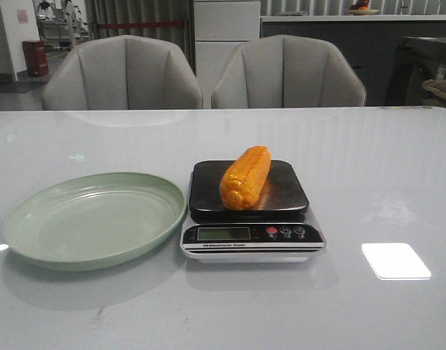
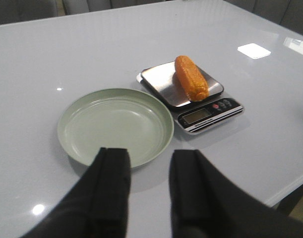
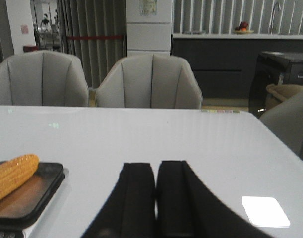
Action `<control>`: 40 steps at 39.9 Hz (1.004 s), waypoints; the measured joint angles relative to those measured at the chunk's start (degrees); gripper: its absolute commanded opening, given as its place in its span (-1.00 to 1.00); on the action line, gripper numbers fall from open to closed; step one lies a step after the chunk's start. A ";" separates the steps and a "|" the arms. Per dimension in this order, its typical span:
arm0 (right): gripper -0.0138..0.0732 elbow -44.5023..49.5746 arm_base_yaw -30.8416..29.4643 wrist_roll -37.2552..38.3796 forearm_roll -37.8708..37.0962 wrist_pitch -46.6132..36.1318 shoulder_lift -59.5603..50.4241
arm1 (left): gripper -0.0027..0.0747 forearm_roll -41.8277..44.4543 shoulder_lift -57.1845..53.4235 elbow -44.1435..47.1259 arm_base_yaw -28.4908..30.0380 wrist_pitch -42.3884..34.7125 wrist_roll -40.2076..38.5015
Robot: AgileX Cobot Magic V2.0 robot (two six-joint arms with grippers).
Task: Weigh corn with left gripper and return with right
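Nearest the robot, the left gripper [image 2: 150, 191] is hanging on the near side of the scale [image 1: 252, 211], its two fingers spread apart and holding nothing. The right gripper [image 3: 156, 198] is waiting off to the scale's right, its fingers slightly apart and holding nothing. Neither arm is showing in the front view, so both are sitting well back from the scale.

Just left of the scale, the pale green plate [image 1: 33, 219] is lying bare, its rim almost touching the scale's body. On the scale's black platform the corn [image 1: 246, 177] is resting lengthwise, its blunt end pointing toward the display and its tip toward the far edge; it is lying free, nothing gripping it.

The weighing looks done, so the return by the right gripper is what is remaining. The cob is round and is sitting unsupported on a smooth platform, so an off-centre pinch could be rolling it off toward the table. Pressing down hard could also be shoving the light scale into the plate.

Beyond the scale, two grey chairs [image 1: 124, 73] are standing behind the table [image 1: 398, 182].
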 measured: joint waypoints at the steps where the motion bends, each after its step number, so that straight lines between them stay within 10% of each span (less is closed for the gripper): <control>1: -0.28 0.00 0.00 0.00 0.00 -1.07 0.00 | -0.62 0.59 -0.87 0.29 0.00 0.69 0.00; 12: -0.28 -0.12 0.00 0.00 0.00 -4.20 0.00 | -0.61 1.76 -4.47 3.47 0.00 1.19 0.12; 40: -0.28 -22.21 0.00 0.00 0.40 20.66 31.12 | -0.61 1.89 -4.61 3.47 0.00 -0.30 0.12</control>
